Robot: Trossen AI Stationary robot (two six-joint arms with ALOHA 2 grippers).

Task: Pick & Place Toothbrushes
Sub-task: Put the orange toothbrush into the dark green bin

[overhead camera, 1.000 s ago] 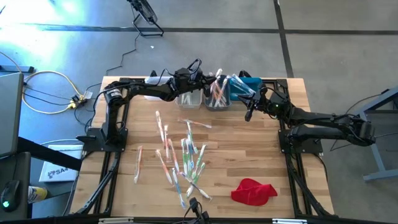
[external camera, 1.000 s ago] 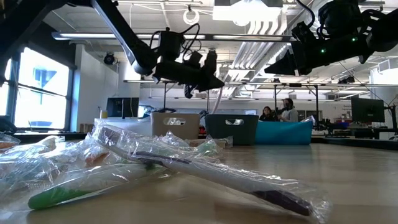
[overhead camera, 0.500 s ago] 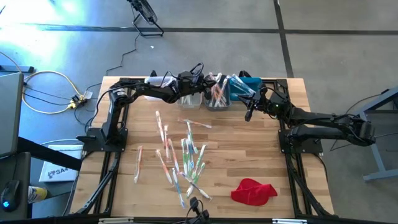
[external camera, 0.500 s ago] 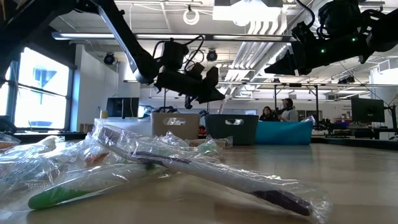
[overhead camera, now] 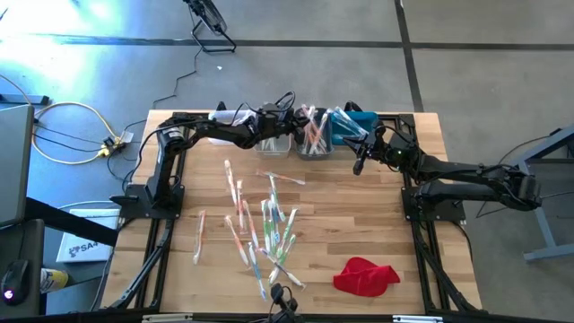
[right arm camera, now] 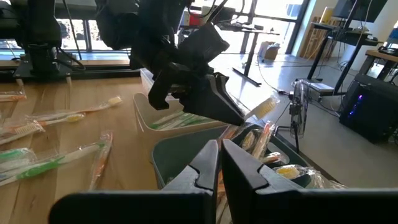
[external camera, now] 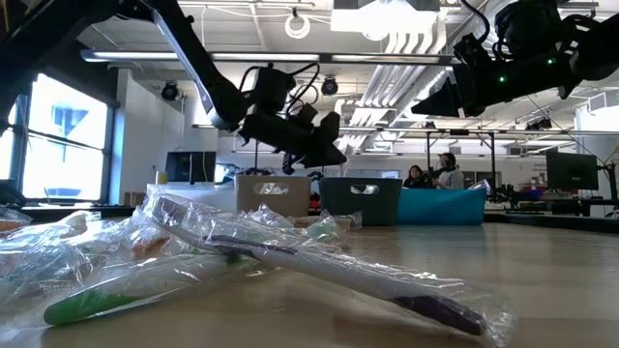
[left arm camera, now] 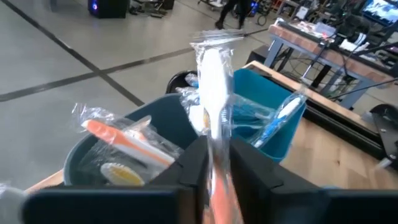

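Observation:
My left gripper (overhead camera: 291, 121) hangs at the far edge over the row of bins, starting to let go of a wrapped white toothbrush (left arm camera: 211, 81) that sticks out past its fingertips above the dark grey bin (left arm camera: 124, 143). That bin holds several wrapped toothbrushes, and so does the blue bin (left arm camera: 273, 118). Many more toothbrushes (overhead camera: 265, 224) lie scattered flat on the table's middle. My right gripper (overhead camera: 359, 166) is shut on nothing and hovers right of the bins. My left gripper's two fingers are parting around the toothbrush's wrapped shaft (left arm camera: 216, 146). The fingers come nearly level from the table's left, tipped a little down, and the toothbrush lies along them. Its free end (right arm camera: 264, 109) juts out past the fingertips, lifted clear over the grey bin.
A beige bin (overhead camera: 273, 144) and a white bin (overhead camera: 224, 117) stand left of the grey one along the far edge. A red cloth (overhead camera: 366, 275) lies near the front right. Bare wood shows at the table's right half (overhead camera: 377, 215).
My left gripper has sunk toward the bins and tipped a little downward, carrying the toothbrush with it, so that the brush's free end now hangs lower over the grey bin.

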